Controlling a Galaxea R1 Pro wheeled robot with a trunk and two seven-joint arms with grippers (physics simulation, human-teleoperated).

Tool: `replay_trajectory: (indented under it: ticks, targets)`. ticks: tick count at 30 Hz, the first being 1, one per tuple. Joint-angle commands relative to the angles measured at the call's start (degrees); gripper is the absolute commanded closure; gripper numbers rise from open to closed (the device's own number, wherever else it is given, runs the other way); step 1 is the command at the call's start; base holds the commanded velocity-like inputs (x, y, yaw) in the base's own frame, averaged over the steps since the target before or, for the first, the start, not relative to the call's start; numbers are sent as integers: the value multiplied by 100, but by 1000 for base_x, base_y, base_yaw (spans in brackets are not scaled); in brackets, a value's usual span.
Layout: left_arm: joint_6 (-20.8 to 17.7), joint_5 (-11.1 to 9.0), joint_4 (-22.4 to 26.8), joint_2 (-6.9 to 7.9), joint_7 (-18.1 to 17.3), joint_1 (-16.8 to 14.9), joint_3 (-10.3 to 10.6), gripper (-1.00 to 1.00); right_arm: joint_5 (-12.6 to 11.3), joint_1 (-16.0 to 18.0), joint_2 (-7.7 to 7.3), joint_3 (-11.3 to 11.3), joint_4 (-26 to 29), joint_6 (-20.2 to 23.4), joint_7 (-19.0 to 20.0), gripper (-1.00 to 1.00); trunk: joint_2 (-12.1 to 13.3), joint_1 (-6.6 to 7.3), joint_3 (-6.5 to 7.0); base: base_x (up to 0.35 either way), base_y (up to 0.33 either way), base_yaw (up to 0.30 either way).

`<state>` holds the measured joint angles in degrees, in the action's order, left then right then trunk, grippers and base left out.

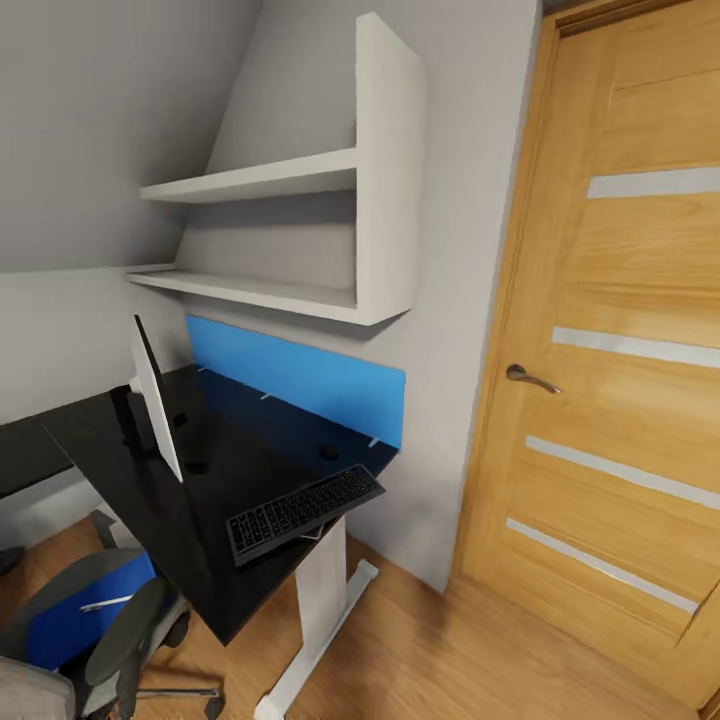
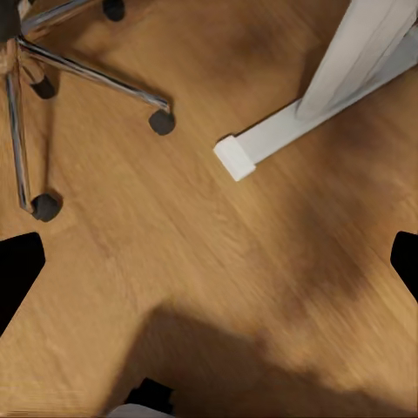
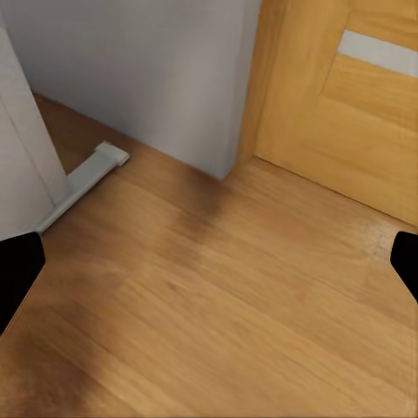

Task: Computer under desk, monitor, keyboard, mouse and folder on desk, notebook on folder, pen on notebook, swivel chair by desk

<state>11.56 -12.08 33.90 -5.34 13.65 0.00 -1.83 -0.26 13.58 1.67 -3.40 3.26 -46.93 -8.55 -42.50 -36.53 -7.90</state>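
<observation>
Fingers (image 2: 19, 270) spread, keyboard (image 1: 303, 512) lying diagonally across desk (image 1: 200, 520) corner

We count one tabletop (image 1: 190, 520), glossy black, with one blue back panel (image 1: 300, 375) along its far edge and one white leg (image 1: 322, 590) under its near corner. On the tabletop we count one monitor (image 1: 155, 395) and one keyboard (image 1: 303, 510) at the near edge. Beside it stands one swivel chair (image 1: 90, 620), carrying one blue folder (image 1: 85, 615) and one pen (image 1: 105, 603) on top of it. On the wall we count two white shelves (image 1: 260, 180). We see one wooden door (image 1: 620, 350) with one handle (image 1: 528, 378) and four pale strips. In the left wrist view we count three castors (image 2: 162, 122) fully in sight under the chair.
</observation>
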Motion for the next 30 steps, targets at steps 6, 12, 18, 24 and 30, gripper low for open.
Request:
replay_trajectory:
  ticks: [6, 12, 18, 24, 30]
  targets:
    - [516, 226, -78, 90, 23, 0, 14, -100, 6, 5, 2, -38, -9, -10, -41, -100, -7, -1, -8, 0, 0, 288]
    - [699, 463, -235, 140, 40, 0, 8, -100, 13, 5, 15, -46, -20, 170, -36, -100, -7, -1, -8, 0, 0, 288]
    - [713, 482, -257, 146, 43, 0, -2, -100, 16, 5, 13, -47, -7, 468, -40, -100, -7, -1, -8, 0, 0, 288]
    - [716, 487, -326, 171, 49, 0, -21, -100, 23, 5, 17, -47, -1, 562, -41, -100, -7, -1, -8, 0, 0, 288]
    - [723, 487, -358, 194, 53, 0, -27, -100, 25, 5, 17, -47, -1, 576, -41, -100, -7, -1, -8, 0, 0, 288]
